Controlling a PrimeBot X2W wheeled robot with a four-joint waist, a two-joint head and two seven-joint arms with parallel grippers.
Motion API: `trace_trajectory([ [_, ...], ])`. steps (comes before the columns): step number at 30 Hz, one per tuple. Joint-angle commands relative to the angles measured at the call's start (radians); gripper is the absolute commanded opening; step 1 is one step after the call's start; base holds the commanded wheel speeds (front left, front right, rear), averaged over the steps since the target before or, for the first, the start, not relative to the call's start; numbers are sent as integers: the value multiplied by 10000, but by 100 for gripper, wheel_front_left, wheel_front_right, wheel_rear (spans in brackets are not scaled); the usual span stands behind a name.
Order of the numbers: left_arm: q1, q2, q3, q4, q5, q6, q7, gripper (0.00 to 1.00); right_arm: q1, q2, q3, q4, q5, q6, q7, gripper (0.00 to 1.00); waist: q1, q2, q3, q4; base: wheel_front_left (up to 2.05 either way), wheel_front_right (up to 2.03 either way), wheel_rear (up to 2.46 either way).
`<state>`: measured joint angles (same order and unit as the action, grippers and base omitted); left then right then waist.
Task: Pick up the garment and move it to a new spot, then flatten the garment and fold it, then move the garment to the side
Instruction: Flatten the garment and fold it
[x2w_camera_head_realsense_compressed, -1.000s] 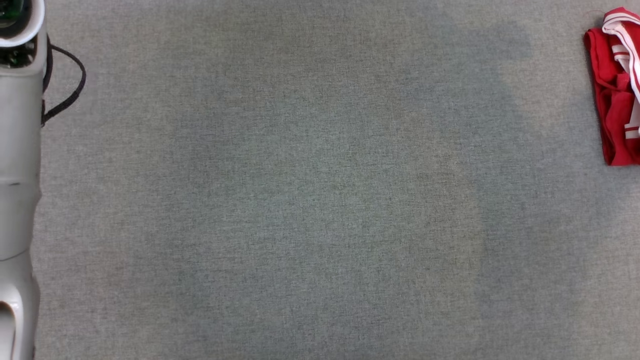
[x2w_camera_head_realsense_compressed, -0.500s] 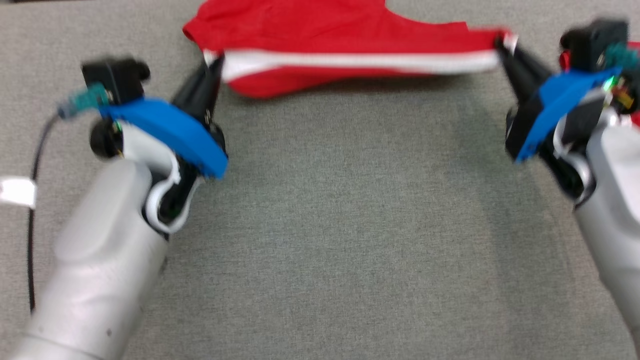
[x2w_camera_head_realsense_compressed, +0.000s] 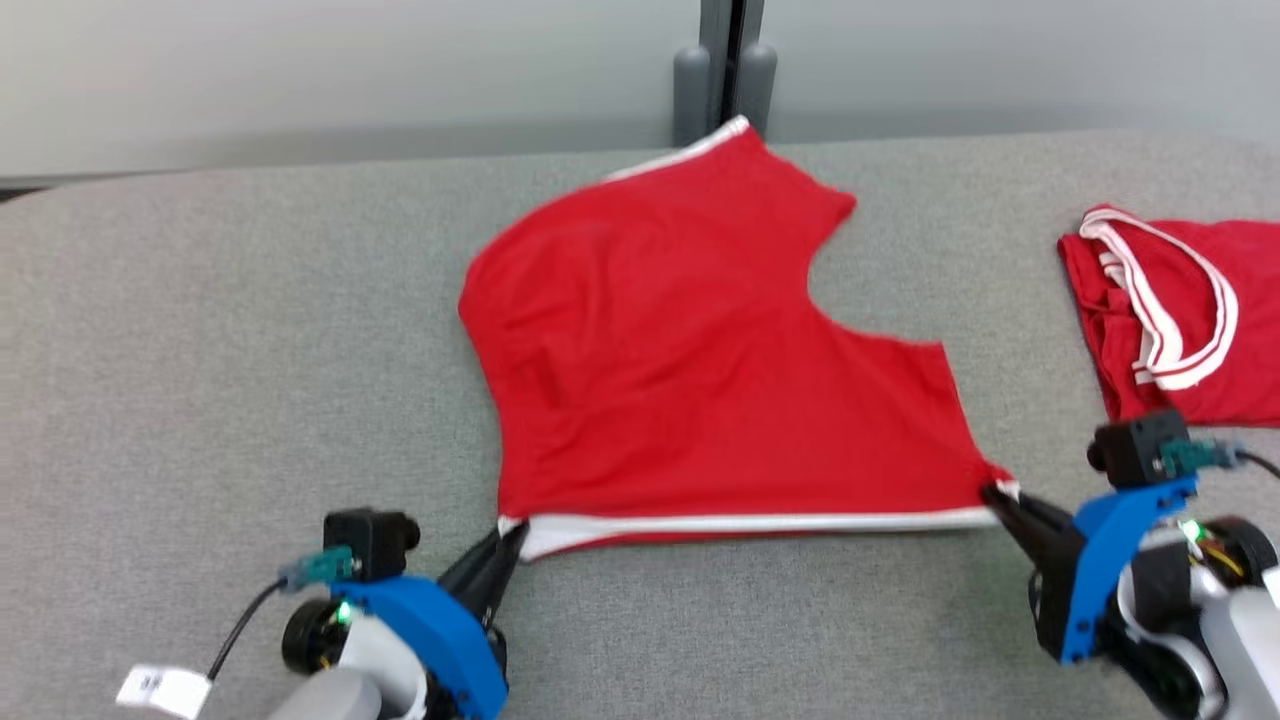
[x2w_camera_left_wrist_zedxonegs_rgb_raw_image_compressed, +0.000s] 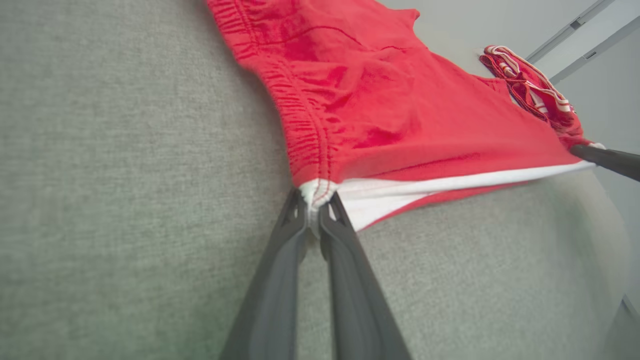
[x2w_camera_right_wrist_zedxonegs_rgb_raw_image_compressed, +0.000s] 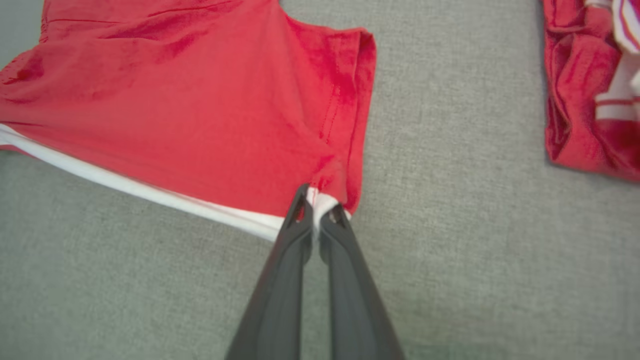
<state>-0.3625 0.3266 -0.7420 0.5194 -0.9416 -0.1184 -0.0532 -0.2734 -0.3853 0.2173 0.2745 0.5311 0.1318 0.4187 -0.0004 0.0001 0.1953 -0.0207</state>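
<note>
Left pincer (x2w_camera_head_realsense_compressed: 512, 532) and right pincer (x2w_camera_head_realsense_compressed: 990, 492) gripping garment (x2w_camera_head_realsense_compressed: 690, 350) hem corners, open table (x2w_camera_head_realsense_compressed: 220, 350) leftward

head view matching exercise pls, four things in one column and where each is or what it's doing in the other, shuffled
Column one:
1 red shorts
2 bunched red garment
3 left claw
4 right claw

Column two:
a lying apart at the far right
b shut on the shorts' near left corner
c spread out in the middle
d shut on the shorts' near right corner

Pairs: 1-c, 2-a, 3-b, 4-d
</note>
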Motion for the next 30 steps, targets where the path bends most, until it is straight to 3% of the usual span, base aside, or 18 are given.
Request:
trace_trajectory([
  [1,457,453,19,-380,54,284,67,0,732,28,-479,-624,-192,-21,508,0,4,-1,-370,82,0,0,0],
  [5,1622,1113,144,-2144,-303,789,339,0,2461,521,-1603,-2603,-447,-21,2269,0,4,-1,-459,105,0,0,0],
  [6,1622,1113,144,-2144,-303,789,339,0,2461,521,-1603,-2603,-447,-21,2269,0,4,-1,-459,105,0,0,0],
  [12,3228,2267,198,-5155,-730,1967,1200,0,4433,1707,-3130,-5736,-1143,-18,4499,0,4,-1,-365,53,0,0,0],
  [16,3817,2903,143,-6725,-963,2646,1957,0,4926,2106,-3678,-7397,-1552,-18,5560,0,4,-1,-218,36,0,0,0],
  [22,3050,3156,455,-7877,-1066,2738,2473,0,3615,1428,-3565,-8188,-1876,-15,5917,0,4,-1,108,137,0,0,0],
  [30,679,2600,925,-7080,-1673,2391,3606,0,4,-71,-2107,-6592,-1512,-11,5468,0,4,-1,682,387,0,0,0],
])
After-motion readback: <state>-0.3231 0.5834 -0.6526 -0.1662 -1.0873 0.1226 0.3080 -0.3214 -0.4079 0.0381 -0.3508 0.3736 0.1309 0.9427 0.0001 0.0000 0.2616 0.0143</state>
